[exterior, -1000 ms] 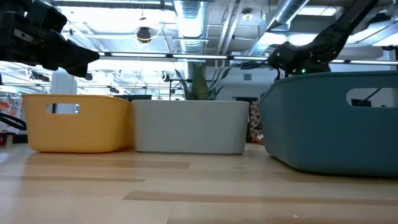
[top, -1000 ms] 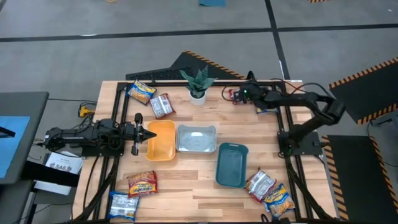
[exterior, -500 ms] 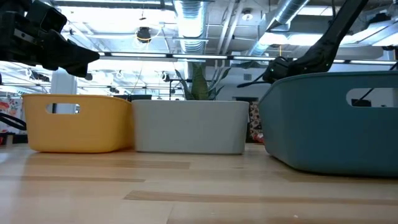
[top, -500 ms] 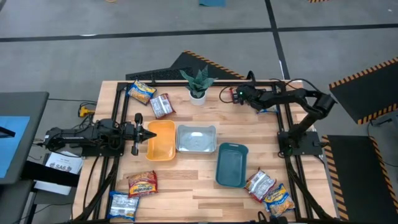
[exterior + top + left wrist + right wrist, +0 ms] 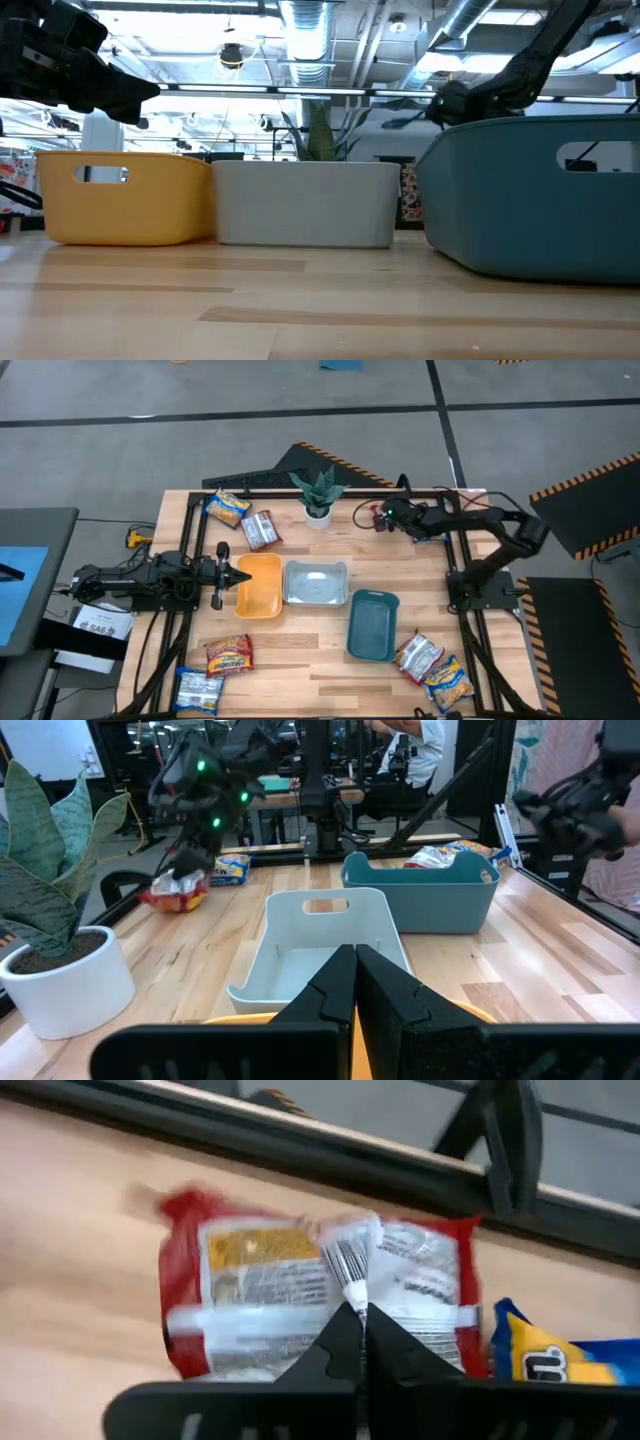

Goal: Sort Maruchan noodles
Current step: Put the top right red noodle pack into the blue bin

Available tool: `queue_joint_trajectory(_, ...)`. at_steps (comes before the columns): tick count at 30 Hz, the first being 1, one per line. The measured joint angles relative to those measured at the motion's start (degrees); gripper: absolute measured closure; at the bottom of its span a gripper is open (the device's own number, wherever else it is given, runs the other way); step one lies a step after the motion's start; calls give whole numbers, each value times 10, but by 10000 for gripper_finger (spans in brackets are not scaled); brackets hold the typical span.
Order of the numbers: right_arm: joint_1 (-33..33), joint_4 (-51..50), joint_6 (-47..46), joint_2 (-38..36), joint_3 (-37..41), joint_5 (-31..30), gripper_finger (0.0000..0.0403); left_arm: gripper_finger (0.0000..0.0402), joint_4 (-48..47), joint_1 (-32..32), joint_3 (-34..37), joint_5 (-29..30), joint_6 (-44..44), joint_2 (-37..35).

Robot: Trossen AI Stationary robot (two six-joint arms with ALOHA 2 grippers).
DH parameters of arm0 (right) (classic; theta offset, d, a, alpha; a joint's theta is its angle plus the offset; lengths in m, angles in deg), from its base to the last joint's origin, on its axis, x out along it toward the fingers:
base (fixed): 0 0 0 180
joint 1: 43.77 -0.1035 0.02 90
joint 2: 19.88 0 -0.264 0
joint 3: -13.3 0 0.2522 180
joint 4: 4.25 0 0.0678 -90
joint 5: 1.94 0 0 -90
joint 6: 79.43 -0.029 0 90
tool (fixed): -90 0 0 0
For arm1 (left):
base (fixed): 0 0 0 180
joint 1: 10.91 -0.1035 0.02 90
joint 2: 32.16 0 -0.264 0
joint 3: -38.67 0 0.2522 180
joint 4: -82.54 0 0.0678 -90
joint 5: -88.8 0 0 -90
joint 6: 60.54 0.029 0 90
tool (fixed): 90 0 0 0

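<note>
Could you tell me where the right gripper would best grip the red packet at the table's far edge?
The red packet lies flat, so come from above and pinch its raised centre seam. The right gripper is shut there, fingertips at that seam.

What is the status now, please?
Right gripper shut, over a red packet at the far edge. Left gripper shut, waiting above the yellow tray. Nothing blocking.

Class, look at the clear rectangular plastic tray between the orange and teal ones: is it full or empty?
Empty. The high view shows the clear rectangular plastic tray with a bare floor, and the left wrist view shows no packet inside.
</note>
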Motion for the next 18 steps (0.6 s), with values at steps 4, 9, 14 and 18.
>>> queue_joint_trajectory(4,-31,-26,22,-75,0,-4,396,401,0,0,0,0,0,0)
queue_joint_trajectory(9,-96,-78,52,-195,-1,17,396,401,0,0,0,0,0,0)
queue_joint_trajectory(14,-207,-145,76,-311,-1,106,396,401,0,0,0,0,0,0)
queue_joint_trajectory(18,-337,-158,83,-376,-1,158,396,401,0,0,0,0,0,0)
